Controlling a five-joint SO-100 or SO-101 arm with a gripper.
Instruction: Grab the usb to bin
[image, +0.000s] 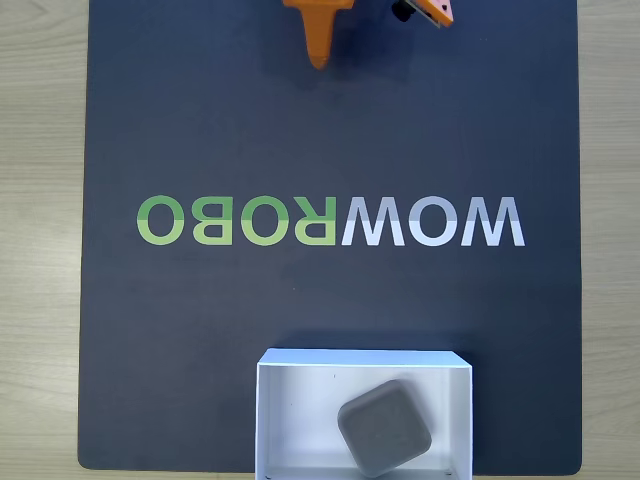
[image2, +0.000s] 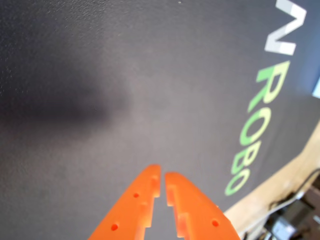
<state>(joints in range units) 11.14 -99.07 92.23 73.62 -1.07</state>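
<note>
Task looks finished, by judgement: grey usb (image: 385, 427) lying flat and turned at an angle inside the white bin (image: 362, 358), well apart from the orange gripper (image2: 163, 176) at the opposite edge of the dark mat (image: 200, 120). In the wrist view, fingers (image2: 142, 197) almost touching, only a thin slit between, holding nothing, bare mat beyond the tips. Next move probably only to rest; nothing left to pick up.

The grey, rounded-corner usb (image: 385, 426) is seen lying flat and rotated inside the white open-top bin (image: 300, 420) at the bottom centre of the fixed view.
</note>
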